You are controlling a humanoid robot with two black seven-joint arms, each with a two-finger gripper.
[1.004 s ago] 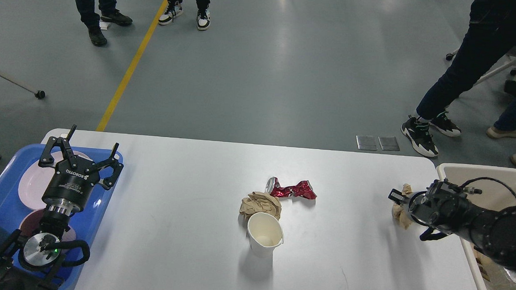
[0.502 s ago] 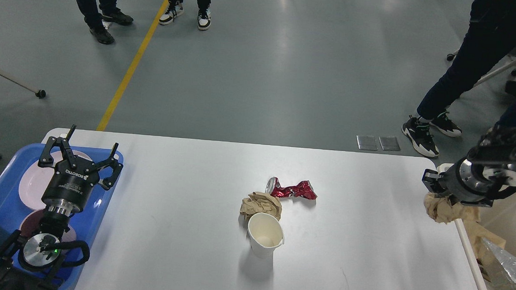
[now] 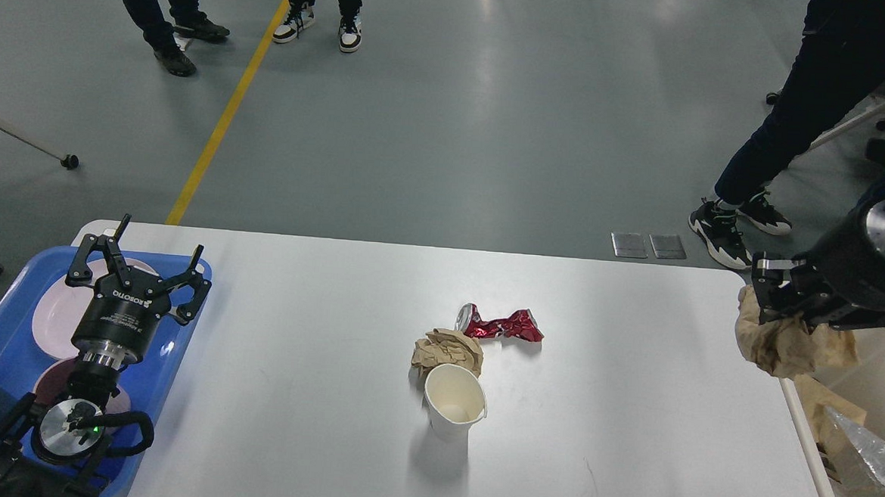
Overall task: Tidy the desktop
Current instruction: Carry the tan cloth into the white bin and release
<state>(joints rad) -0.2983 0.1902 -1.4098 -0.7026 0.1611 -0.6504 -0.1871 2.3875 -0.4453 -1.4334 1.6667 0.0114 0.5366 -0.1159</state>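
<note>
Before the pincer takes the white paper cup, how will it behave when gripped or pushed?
The paper cup stands upright and looks empty, so it is probably light and may tip or slide if pushed. Its thin wall will likely dent under a hard squeeze. The crumpled paper touching it might shift too.

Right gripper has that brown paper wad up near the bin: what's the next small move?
Probably carry it a little further right, then release: the right gripper holds the crumpled brown paper over the desktop edge, well above the beige bin.
</note>
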